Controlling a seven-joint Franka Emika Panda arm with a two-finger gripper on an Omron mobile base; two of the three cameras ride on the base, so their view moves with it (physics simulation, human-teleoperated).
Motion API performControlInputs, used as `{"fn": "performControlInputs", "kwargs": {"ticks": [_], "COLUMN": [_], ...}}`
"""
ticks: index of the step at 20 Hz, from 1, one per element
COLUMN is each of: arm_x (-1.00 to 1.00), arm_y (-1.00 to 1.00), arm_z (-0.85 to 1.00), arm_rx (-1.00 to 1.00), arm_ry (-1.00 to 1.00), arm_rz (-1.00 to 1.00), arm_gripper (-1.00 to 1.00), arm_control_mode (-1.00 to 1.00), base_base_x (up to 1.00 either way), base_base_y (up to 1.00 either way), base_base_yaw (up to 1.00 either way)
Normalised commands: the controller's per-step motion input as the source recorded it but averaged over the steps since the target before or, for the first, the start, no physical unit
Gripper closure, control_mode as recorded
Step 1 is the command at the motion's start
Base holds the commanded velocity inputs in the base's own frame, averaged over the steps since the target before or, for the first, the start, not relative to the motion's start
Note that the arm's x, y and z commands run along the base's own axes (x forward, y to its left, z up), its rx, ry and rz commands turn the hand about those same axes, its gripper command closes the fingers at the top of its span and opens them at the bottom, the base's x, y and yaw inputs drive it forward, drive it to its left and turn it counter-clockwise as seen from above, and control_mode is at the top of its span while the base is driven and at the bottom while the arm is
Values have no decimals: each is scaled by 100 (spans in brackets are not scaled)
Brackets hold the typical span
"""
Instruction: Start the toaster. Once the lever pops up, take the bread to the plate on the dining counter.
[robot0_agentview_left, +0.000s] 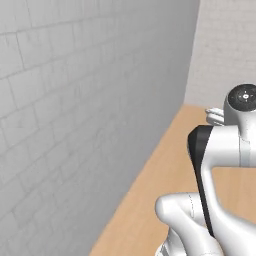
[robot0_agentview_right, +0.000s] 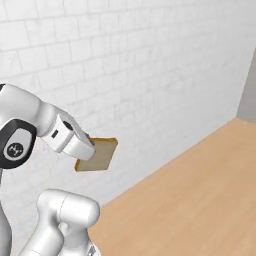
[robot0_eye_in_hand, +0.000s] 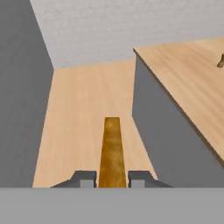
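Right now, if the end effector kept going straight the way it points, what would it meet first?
The end effector, shut on the bread, points along a strip of wood floor beside the grey counter side. The way looks free up to the far white brick wall, though depth is hard to judge.

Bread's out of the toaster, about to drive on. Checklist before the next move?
1. Gripper shut on the bread: ok.
2. Bread sits centred between the fingers: ok.
3. Bread is carried in the air, clear of the white brick wall: ok.
4. Wood floor ahead free of obstacles: ok.
5. Wood-topped counter in sight on the hand view's right: ok.
6. Plate located: cannot tell.
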Motion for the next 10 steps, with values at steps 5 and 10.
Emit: {"fn": "performControlInputs", "kwargs": {"ticks": [5,10], "arm_x": [0,0], "arm_y": [0,0], "arm_z": [0,0], "arm_rx": [0,0], "arm_ry": [0,0], "arm_rz": [0,0], "arm_gripper": [100,100], "arm_control_mode": [100,100], "base_base_x": [100,100], "base_base_y": [0,-18], "base_base_yaw": [-26,-24]}}
